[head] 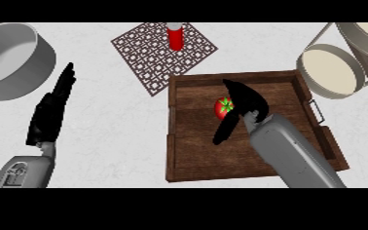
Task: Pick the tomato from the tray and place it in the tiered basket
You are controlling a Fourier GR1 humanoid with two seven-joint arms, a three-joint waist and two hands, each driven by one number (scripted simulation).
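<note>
- A white, faintly marbled counter (pixel 108 141) carries everything in view.
- A dark wooden tray (pixel 194 161) with raised walls sits right of centre, reaching toward the near edge; a thin metal handle shows on its right side.
- The tomato (pixel 222 108), red with a green stem on top, lies on the tray floor in the tray's far half, roughly midway between its left and right walls.
- The right hand (pixel 246 103) comes in over the tray from the near right on its grey forearm. Its fingers extend toward the far left above the tomato and its thumb points down to the near left, so the tomato sits in the gap between them. The hand is spread and grasps nothing; whether any part of it touches the tomato cannot be told.
- The left hand (pixel 52 111) shows at the left side of the view, well apart from the tray, fingers straight and pointing far; it is released and holds nothing.
- A brown lattice trivet (pixel 147 53) lies on the counter beyond the tray's far left corner, turned like a diamond.
- A red bottle (pixel 175 37) with a white top stands on the trivet's far part.
- A grey pot (pixel 25 58) sits at the far left, partly cut off by the edge.
- The tiered basket (pixel 332 70), with round cream-coloured tiers in a metal frame, stands at the far right, just beyond the tray's far right corner.
</note>
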